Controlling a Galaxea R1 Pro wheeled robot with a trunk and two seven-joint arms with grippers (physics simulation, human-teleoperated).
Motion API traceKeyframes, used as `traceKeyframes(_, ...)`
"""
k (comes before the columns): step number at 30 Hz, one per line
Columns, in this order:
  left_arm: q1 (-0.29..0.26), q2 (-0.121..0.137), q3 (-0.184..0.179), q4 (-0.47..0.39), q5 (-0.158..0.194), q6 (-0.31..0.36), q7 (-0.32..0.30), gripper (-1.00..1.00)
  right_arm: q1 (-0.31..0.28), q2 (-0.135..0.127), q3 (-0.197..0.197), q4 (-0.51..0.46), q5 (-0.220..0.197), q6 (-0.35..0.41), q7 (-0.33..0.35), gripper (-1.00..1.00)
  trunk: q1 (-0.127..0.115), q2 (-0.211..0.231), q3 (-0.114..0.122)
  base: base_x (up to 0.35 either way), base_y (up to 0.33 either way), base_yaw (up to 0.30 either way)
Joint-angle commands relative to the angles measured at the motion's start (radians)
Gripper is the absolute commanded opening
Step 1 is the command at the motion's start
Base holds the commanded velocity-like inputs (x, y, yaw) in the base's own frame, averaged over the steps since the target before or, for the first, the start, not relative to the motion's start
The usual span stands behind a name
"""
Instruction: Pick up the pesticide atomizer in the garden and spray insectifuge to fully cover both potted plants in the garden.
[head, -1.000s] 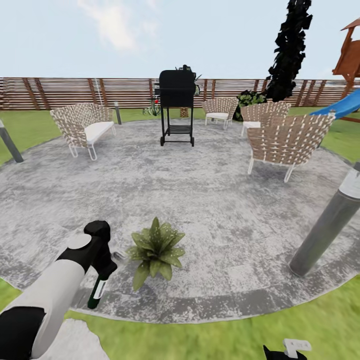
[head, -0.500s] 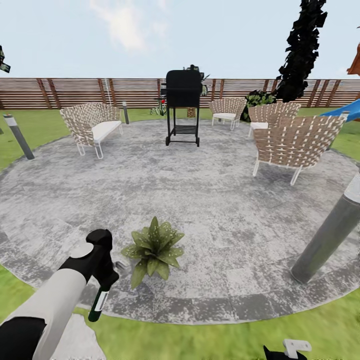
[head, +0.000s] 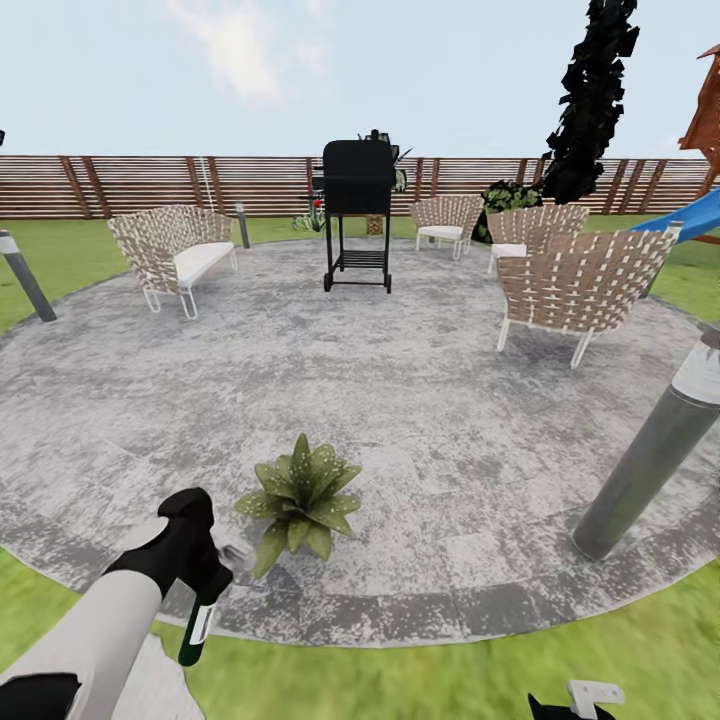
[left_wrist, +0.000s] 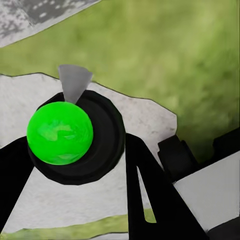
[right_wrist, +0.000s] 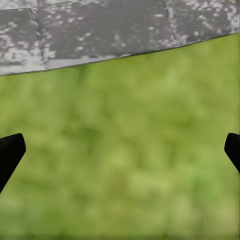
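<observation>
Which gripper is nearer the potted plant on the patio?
Left. The left gripper, holding the atomizer, is just beside the potted plant; the right gripper sits far off over grass.

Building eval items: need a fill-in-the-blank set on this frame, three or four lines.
1. The pesticide atomizer is held by the ____ gripper.
2. The potted plant stands on the round grey ____.
3. The right gripper is over green ____ with its jaws ____.

Missing words: left; patio; grass; open

The left hand, gripping the pesticide atomizer, has sunk slightly lower beside the potted plant.
</observation>
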Motion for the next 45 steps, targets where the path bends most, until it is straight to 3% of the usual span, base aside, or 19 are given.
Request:
traceKeyframes(1, 0.001, -0.001, 0.002, -0.002, -0.007, 0.009, -0.006, -1.0, -0.001, -0.001, 0.006, 0.001, -0.01, -0.004, 0.005, 1.0, 0.0, 0.0, -0.001, 0.0, 0.0, -0.005)
traceKeyframes(11, 0.007, 0.0, 0.001, -0.009, -0.006, 0.01, 0.002, -1.0, -0.001, -0.002, 0.006, 0.002, -0.01, -0.004, 0.005, 1.0, 0.0, 0.0, -0.001, 0.134, 0.0, -0.001)
traceKeyframes(16, 0.048, 0.004, 0.003, -0.011, 0.0, 0.006, 0.017, -1.0, -0.001, -0.001, 0.006, 0.002, -0.01, -0.004, 0.005, 1.0, 0.0, 0.0, -0.001, 0.06, 0.0, 0.0)
traceKeyframes(20, 0.064, 0.006, 0.021, -0.011, 0.067, -0.003, 0.064, -1.0, -0.001, -0.001, 0.007, 0.002, -0.01, -0.004, 0.005, 1.0, 0.0, 0.0, -0.001, 0.004, 0.0, 0.0)
traceKeyframes(22, 0.089, 0.007, 0.025, -0.011, 0.109, -0.04, 0.144, -1.0, -0.001, 0.0, 0.008, 0.001, -0.01, -0.003, 0.006, 1.0, 0.0, 0.0, -0.001, 0.0, 0.0, 0.0)
traceKeyframes(28, 0.107, 0.007, 0.046, -0.001, 0.253, -0.149, 0.257, -1.0, -0.001, 0.001, 0.007, 0.0, -0.011, -0.004, 0.006, 1.0, 0.0, 0.0, -0.001, 0.0, 0.0, 0.0)
traceKeyframes(33, 0.148, 0.011, 0.102, -0.002, 0.266, -0.175, 0.341, -1.0, -0.001, 0.001, 0.007, 0.0, -0.011, -0.004, 0.005, 1.0, 0.0, 0.0, -0.001, 0.0, 0.0, 0.0)
traceKeyframes(36, 0.155, 0.017, 0.111, -0.006, 0.262, -0.176, 0.358, -1.0, -0.001, 0.001, 0.006, 0.0, -0.012, -0.005, 0.005, 1.0, 0.0, 0.0, -0.001, 0.0, 0.0, 0.0)
traceKeyframes(38, 0.157, 0.016, 0.112, -0.008, 0.264, -0.174, 0.428, -1.0, -0.001, 0.001, 0.006, -0.001, -0.012, -0.005, 0.005, 1.0, 0.0, 0.0, -0.001, 0.0, 0.0, 0.0)
traceKeyframes(40, 0.157, 0.016, 0.113, -0.008, 0.266, -0.173, 0.45, -1.0, -0.001, 0.001, 0.006, -0.001, -0.012, -0.005, 0.005, 1.0, 0.0, 0.0, -0.001, 0.0, 0.0, 0.0)
traceKeyframes(45, 0.157, 0.01, 0.113, -0.008, 0.269, -0.173, 0.46, -1.0, -0.001, 0.002, 0.006, -0.001, -0.012, -0.005, 0.005, 1.0, 0.0, 0.0, -0.002, 0.0, 0.0, 0.093)
